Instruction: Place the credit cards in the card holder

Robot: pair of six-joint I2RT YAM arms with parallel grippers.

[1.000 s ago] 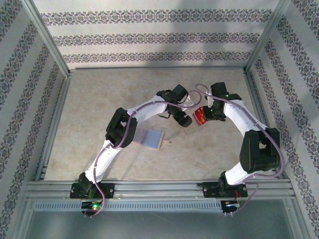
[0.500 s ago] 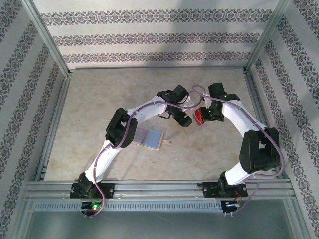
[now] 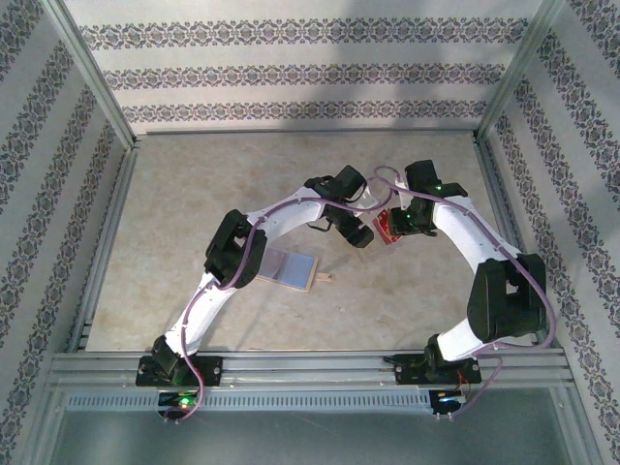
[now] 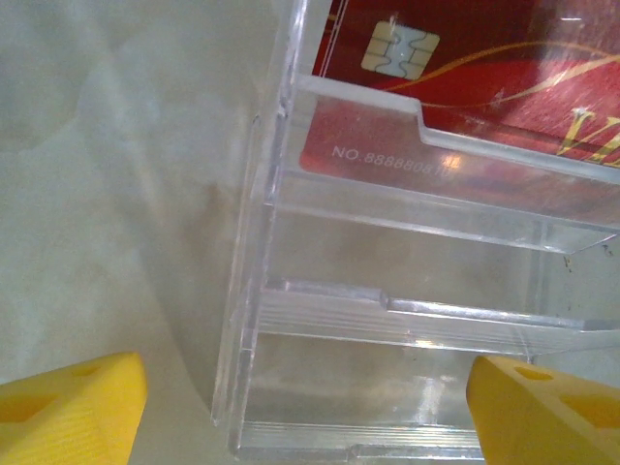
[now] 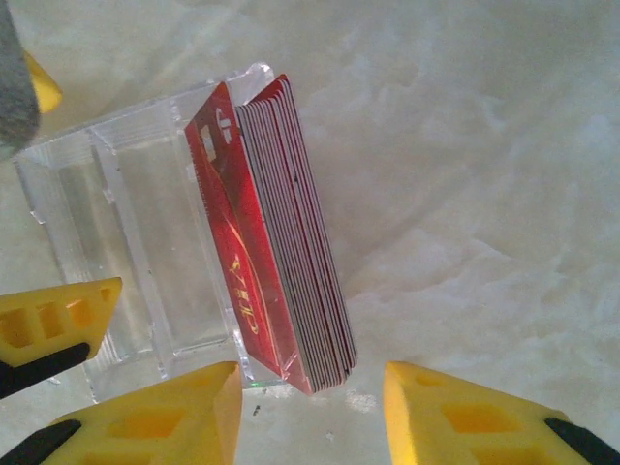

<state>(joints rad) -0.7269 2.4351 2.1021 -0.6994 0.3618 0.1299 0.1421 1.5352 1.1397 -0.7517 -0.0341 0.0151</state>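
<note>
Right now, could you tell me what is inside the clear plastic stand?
A stack of red cards stands on edge in the end slot of the stand; the other slots look empty. The front card shows a chip and gold lettering on its face; the faces behind it are covered.

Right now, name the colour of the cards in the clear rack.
Cards red with gold markings; best in the left wrist view.
</note>
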